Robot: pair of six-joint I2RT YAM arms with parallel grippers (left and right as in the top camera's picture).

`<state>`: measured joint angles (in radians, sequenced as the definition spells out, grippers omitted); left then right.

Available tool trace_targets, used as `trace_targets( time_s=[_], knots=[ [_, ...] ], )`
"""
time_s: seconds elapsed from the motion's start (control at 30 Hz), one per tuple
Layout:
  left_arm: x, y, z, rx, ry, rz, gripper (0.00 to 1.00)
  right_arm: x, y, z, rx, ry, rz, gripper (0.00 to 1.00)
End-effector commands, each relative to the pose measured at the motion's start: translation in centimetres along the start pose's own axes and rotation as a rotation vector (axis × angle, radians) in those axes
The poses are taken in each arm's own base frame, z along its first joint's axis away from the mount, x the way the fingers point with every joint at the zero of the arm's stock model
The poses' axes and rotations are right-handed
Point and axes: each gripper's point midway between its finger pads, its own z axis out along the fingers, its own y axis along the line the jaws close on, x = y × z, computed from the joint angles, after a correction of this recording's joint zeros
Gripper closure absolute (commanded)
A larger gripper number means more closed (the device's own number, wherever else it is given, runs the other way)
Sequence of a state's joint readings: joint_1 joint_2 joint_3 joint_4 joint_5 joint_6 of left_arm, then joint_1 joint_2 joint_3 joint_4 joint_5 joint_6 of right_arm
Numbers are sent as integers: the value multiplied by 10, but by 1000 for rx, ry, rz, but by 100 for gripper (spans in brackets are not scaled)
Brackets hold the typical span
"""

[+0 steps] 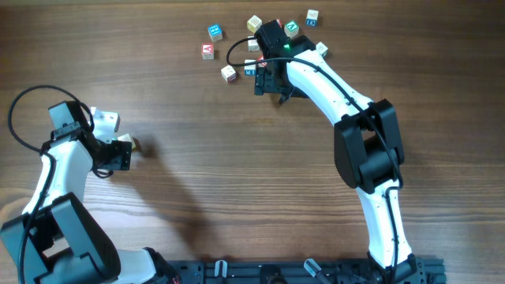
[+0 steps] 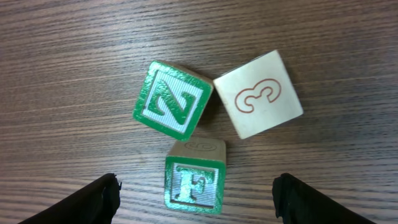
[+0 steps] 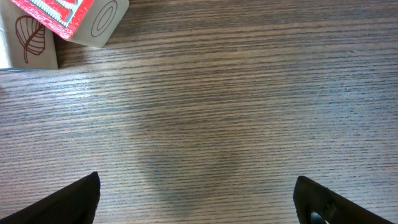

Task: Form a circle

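Observation:
Three small wooden letter cubes lie clustered on the table in the left wrist view: a green-faced Z cube (image 2: 171, 99), a pale cube with a red 3 (image 2: 258, 94) and a green-faced F cube (image 2: 194, 179). They form a tight triangle, not a full circle. My left gripper (image 2: 196, 193) is open, its fingers (image 2: 99, 199) standing well apart on either side of the F cube without touching it. From overhead the left gripper (image 1: 125, 152) hides most of this cluster. My right gripper (image 3: 199, 193) is open over bare wood.
Several more letter cubes are scattered at the table's far side, among them a blue one (image 1: 215, 32), a red one (image 1: 207, 51) and a green one (image 1: 292, 28). The right gripper (image 1: 264, 79) hovers by them. A red-faced cube (image 3: 62, 15) and a leaf cube (image 3: 28, 43) show top left.

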<state>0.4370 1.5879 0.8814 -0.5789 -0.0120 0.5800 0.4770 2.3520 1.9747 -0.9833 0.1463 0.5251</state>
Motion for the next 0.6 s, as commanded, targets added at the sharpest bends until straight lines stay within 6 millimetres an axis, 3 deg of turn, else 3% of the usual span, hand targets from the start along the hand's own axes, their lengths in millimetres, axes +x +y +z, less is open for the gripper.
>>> trace_targets(
  time_s=[0.0, 0.23, 0.43, 0.57],
  knots=[
    [1, -3, 2, 22, -5, 12, 21, -4, 5, -16, -37, -20, -6, 0],
    [2, -3, 6, 27, 5, 13, 26, -4, 6, -16, -39, -19, -5, 0],
    [13, -10, 34, 65, 70, 12, 23, -4, 6, -16, -40, -18, 1, 0],
    [14, -11, 40, 70, 79, 12, 22, -4, 6, -16, -40, -18, 1, 0]
  ],
)
